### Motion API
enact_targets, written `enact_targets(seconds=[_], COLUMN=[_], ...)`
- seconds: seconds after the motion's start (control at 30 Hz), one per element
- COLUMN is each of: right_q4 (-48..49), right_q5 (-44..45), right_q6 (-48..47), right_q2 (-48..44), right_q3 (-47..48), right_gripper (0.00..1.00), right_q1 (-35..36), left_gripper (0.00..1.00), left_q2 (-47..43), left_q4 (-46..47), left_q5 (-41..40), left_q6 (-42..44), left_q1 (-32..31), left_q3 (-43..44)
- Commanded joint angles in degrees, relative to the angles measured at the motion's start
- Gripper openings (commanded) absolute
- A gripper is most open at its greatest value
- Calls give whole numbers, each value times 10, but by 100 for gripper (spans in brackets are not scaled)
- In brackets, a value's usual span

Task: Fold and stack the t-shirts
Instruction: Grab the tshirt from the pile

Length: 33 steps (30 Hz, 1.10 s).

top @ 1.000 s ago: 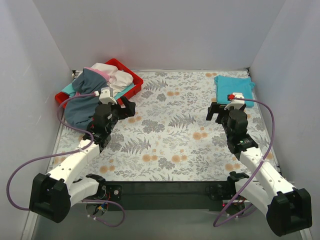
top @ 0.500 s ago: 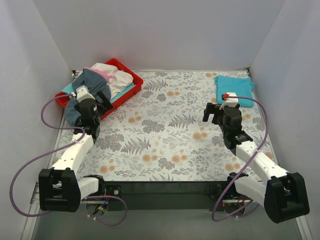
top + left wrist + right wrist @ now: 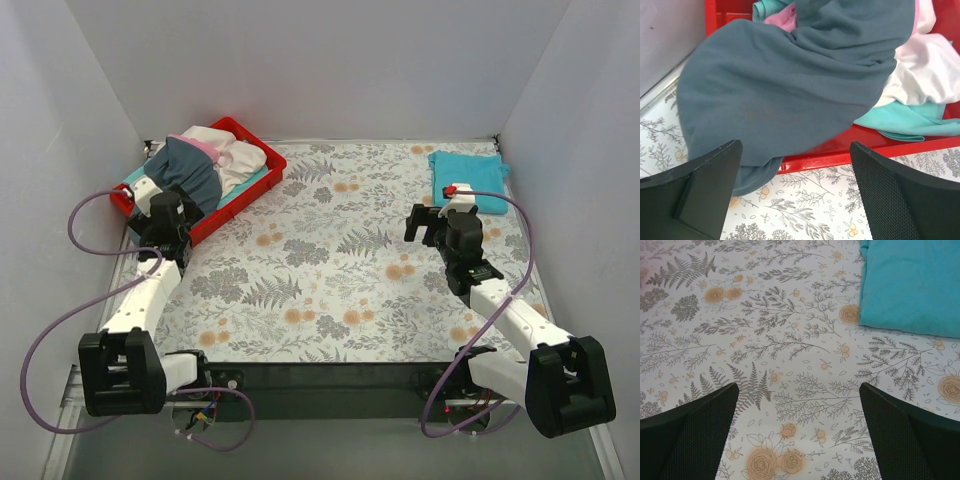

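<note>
The left hand (image 3: 795,150) has swung to the red plastic tray (image 3: 840,148), wide open, empty, over the big grey-blue cloth shirt (image 3: 790,85). Only the far turquoise shirt (image 3: 468,172) is folded.

A red plastic tray (image 3: 243,200) sits at the floral table cover's (image 3: 340,280) far-left corner.

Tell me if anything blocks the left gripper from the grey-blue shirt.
Nothing visible does. The left gripper is open, and the grey-blue shirt hangs over the red tray rim straight ahead, with only floral cover beneath the gap.
</note>
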Motion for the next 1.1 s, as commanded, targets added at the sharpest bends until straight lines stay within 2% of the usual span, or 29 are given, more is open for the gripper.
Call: enact_targets(seconds=[0.0, 0.17, 0.33, 0.63, 0.73, 0.9, 0.97, 1.0, 1.07], right_q4=[44, 54, 56, 58, 58, 60, 61, 61, 61], right_q5=[-20, -38, -39, -33, -32, -34, -35, -36, -37], right_q6=[5, 9, 9, 7, 7, 7, 7, 6, 7], right_q2=[-6, -4, -3, 8, 13, 21, 22, 25, 26], right_q3=[-2, -8, -8, -8, -6, -5, -5, -4, -3], right_gripper=[99, 98, 98, 98, 98, 98, 98, 98, 98], right_q1=[-3, -3, -4, -8, -8, -9, -9, -9, -10], left_gripper=[82, 82, 84, 83, 74, 46, 42, 32, 23], left_q2=[-48, -26, -9, 43, 45, 22, 12, 9, -3], left_q4=[-39, -84, -69, -52, -54, -49, -48, -49, -49], left_q5=[-38, -74, -13, 12, 16, 15, 15, 17, 20], left_q6=[-5, -30, -33, -28, -29, -29, -30, -30, -30], left_q1=[0, 5, 44, 69, 69, 69, 69, 69, 70], left_q3=[-14, -9, -18, -21, -21, -27, -28, -28, -28])
